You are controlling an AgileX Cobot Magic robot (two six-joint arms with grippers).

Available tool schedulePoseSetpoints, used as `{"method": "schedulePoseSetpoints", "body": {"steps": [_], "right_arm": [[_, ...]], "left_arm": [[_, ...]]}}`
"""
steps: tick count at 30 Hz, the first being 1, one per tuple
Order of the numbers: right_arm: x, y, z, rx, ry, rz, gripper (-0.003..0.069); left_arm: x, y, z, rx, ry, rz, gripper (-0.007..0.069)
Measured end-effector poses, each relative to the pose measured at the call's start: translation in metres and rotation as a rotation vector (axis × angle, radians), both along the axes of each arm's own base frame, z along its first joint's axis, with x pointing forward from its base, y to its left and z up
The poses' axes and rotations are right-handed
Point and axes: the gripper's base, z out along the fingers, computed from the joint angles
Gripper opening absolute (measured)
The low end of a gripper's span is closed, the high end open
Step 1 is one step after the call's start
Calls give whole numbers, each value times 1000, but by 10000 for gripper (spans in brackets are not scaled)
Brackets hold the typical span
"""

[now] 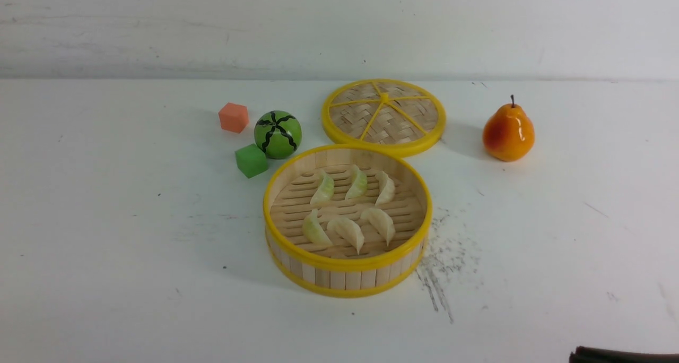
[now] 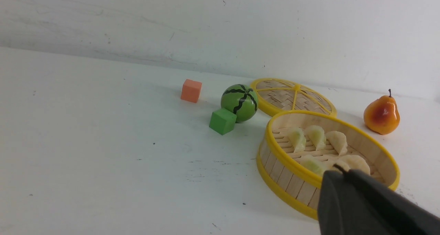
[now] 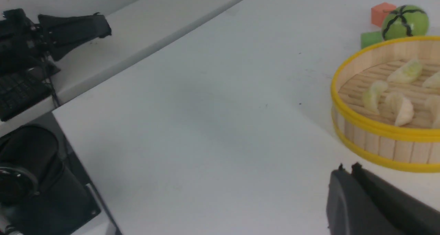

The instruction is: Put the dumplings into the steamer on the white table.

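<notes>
The steamer (image 1: 339,263) stands in the middle of the white table (image 1: 132,246). Several dumplings lie on its slatted floor in two rows, pale green ones (image 1: 323,189) and cream-white ones (image 1: 381,223). My left gripper (image 2: 343,169) is shut and empty. It is held short of the steamer (image 2: 285,178) and hides part of the nearest dumplings (image 2: 312,164). My right gripper (image 3: 347,168) is also shut and empty, over bare table, short of the steamer's wall (image 3: 378,144). Only its dark tip (image 1: 578,355) shows at the front view's bottom right.
A woven lid with yellow spokes (image 1: 383,116) lies behind the steamer. An orange pear (image 1: 507,132) stands at the right. A green striped ball (image 1: 277,134), a green cube (image 1: 251,161) and an orange cube (image 1: 233,117) sit at the back left. Black equipment (image 3: 24,180) stands past the table's left edge.
</notes>
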Motion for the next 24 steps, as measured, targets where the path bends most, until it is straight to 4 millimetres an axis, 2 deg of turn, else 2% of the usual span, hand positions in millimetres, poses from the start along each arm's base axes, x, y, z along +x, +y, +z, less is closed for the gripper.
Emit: {"method": "schedulePoseSetpoints", "body": {"steps": [8,12,15,19,21,24], "right_arm": [[-3,-35,-38,2,-200,-331,0],[-4,-45,-62,-9,-235,-439,0],[-6,-50,-77,-31,-273,-475,0],[-11,-50,-80,-252,-440,-430,0],[-11,-49,-85,-310,-426,-419,-1],[-10,-55,-90,-292,-342,-498,-6]], "left_arm": [[0,1,-1,5,14,9,-11],[0,1,-2,5,16,10,-11],[0,1,-2,5,16,10,-11],[0,1,-2,5,16,10,-11],[0,1,-2,5,16,10,-11],[0,1,-2,6,17,10,-11]]}}
